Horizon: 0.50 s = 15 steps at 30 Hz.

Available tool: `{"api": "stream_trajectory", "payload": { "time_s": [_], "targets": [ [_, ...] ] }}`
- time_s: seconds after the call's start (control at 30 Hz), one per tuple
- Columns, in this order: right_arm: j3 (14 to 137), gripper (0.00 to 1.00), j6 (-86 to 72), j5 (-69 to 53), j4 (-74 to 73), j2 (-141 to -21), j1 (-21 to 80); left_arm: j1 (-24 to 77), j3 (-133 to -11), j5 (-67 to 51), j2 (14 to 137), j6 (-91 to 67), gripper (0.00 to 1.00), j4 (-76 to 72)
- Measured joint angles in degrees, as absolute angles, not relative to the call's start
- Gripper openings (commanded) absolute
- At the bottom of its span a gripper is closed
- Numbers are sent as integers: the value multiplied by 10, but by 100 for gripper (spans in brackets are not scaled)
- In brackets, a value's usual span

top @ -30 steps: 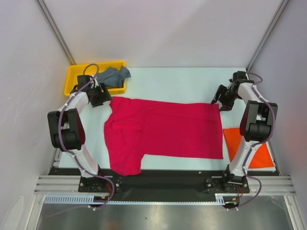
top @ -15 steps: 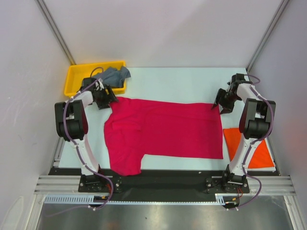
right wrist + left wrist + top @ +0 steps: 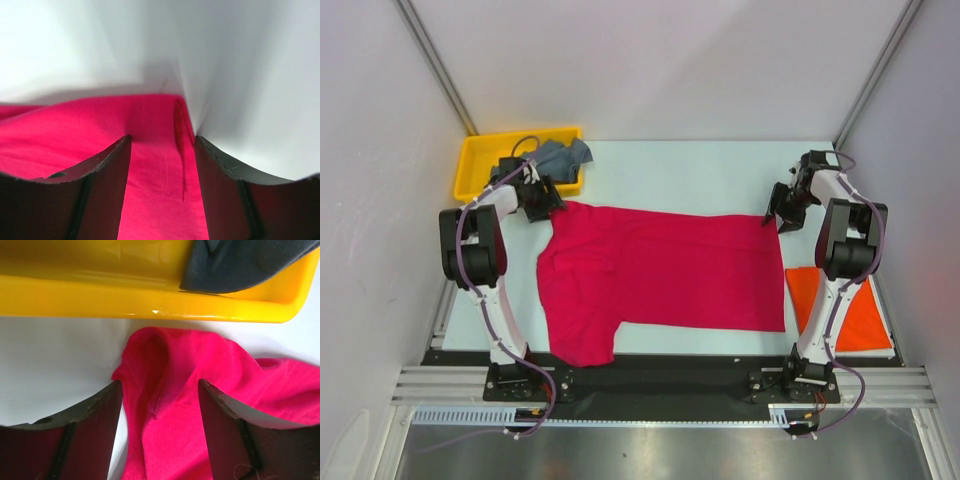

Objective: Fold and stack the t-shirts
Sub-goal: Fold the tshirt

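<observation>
At the far-left corner of the table (image 3: pixel 690 170), a yellow tray (image 3: pixel 480 170), with the grey-blue t-shirt (image 3: pixel 560 158) bunched in its right end and spilling over the rim. Just in front of the tray, the left claw (image 3: pixel 546 203), fingers apart, straddling a raised fold at the far-left corner of the crimson-pink t-shirt (image 3: pixel 660 270); in the left wrist view, the left claw (image 3: pixel 160 390) with the crimson-pink t-shirt (image 3: pixel 225 370) lying between its two dark fingers, not clamped, the yellow tray (image 3: pixel 100 302) and grey-blue t-shirt (image 3: pixel 240 265) close beyond. Across the middle of the table, that shirt spread flat, one sleeve reaching toward the near edge on the left. At its far-right corner, the right claw (image 3: pixel 770 217), fingers likewise apart, set over the hem; in the right wrist view, the right claw (image 3: pixel 162 145) with a small rolled edge of the crimson-pink t-shirt (image 3: pixel 75 135) between its fingers, white table (image 3: pixel 75 40) beyond. By the right edge, toward the near-right corner, the bright orange-red t-shirt (image 3: pixel 868 325), flat, partly behind the right arm (image 3: pixel 848 245), just beside the pink one
</observation>
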State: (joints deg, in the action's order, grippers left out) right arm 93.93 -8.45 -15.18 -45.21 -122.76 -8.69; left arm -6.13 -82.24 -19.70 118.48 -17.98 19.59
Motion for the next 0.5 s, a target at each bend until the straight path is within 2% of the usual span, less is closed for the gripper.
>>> {"api": "stream_trajectory", "payload": {
  "time_s": [0.2,0.33,0.5],
  "targets": [
    [966,59,-69,-133,-451,-1244,-83,-61,-823,-197,1188,-182,54,196],
    [990,52,-65,-131,-453,-1259,-79,-61,-823,-198,1190,-187,48,197],
    [993,50,-64,-131,-449,-1261,-77,-61,-823,-201,1194,-197,38,198]
  ]
}}
